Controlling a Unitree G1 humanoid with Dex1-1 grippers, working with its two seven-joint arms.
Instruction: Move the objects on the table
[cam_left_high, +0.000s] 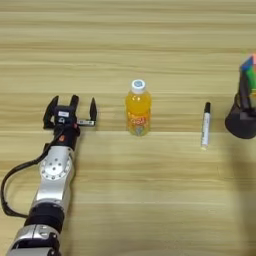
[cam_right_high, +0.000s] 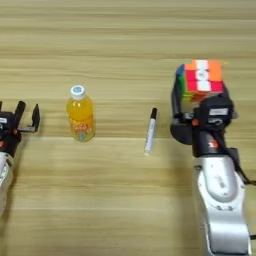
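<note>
The right gripper (cam_right_high: 199, 82) has the multicoloured puzzle cube (cam_right_high: 201, 77) clamped between its fingers and is holding it up off the table (cam_right_high: 125, 200), directly over the black mesh cup (cam_right_high: 181, 131). That arm covers most of the cup, so only its left side and a bit of the base show in the right eye view. No way to tell what's inside the cup, if anything. In the left eye view the cube and cup are cut off by the right edge, so you only get a sliver of each there.

Just left of the cup, the white marker with black cap (cam_right_high: 149, 131) lies flat on the table, cap pointing toward the far edge, clear of the cup and not touching it.

Further left, about mid-table, the small orange juice bottle with white cap (cam_left_high: 138, 108) stands upright, cap on, orange liquid filling it nearly to the neck.

The left gripper (cam_left_high: 70, 111) sits over toward the table's left side with fingers spread and nothing between them, near the bottle but apart from it. Its arm runs down to the near edge. The right eye view crops it at the left border.
</note>
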